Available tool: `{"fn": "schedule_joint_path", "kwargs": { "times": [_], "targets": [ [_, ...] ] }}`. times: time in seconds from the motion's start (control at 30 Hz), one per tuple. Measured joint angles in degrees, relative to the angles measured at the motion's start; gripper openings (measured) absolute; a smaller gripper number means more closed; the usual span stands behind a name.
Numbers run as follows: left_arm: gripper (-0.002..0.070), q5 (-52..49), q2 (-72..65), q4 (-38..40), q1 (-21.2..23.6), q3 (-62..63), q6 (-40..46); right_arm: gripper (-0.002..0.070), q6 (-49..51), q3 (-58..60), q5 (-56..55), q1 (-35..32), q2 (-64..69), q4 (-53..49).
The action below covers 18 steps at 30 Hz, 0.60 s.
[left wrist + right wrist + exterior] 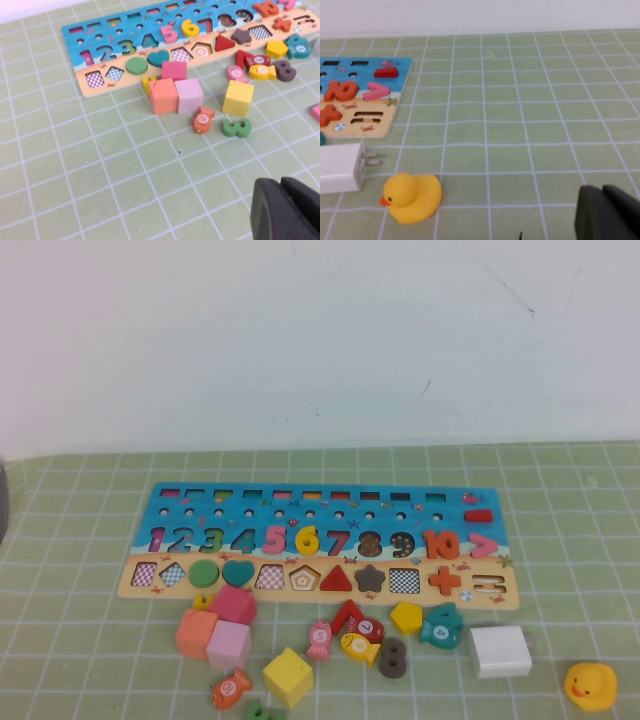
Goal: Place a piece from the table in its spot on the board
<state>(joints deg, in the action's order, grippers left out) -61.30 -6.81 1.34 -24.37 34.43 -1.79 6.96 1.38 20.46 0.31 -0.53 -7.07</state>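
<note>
The yellow "6" [307, 538] lies in its slot in the numeral row of the board [330, 502], between the pink 5 and the 7. It also shows in the left wrist view [190, 27] on the board [100, 37]. The board lies on the green grid table [100, 660]. Neither gripper shows in the high view. My left gripper [280, 182] is shut and empty over bare cloth, well in front of the loose pieces. My right gripper [602, 189] is shut and empty over bare cloth, to the right of the board's end [370, 75].
Loose pieces lie in front of the board: an orange cube [196, 632], pink cubes [230, 643], a yellow cube [288, 676], a yellow hexagon piece [406, 616], a brown 8 [392, 658], fish pieces. A white charger [500, 651] and a rubber duck [590, 685] sit at the right.
</note>
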Motion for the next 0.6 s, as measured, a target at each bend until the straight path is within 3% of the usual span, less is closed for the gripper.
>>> {"fn": "schedule_joint_path", "kwargs": {
  "times": [0.3, 0.43, 0.6],
  "targets": [
    [0.0000, 3.2, 0.0, -2.7, 0.0, -1.7, 0.0, -0.0001, 0.0, 0.0, 0.0, 0.0, 0.0, 0.0],
    [0.0000, 15.2, 0.8, -2.8, 1.4, -7.0, 0.0, -0.0001, 0.0, 0.0, 0.0, 0.0, 0.0, 0.0],
    [0.0000, 32.6, 3.5, -3.0, 8.5, -17.0, 0.1, -0.0001, 0.0, 0.0, 0.0, 0.0, 0.0, 0.0]
  ]
}}
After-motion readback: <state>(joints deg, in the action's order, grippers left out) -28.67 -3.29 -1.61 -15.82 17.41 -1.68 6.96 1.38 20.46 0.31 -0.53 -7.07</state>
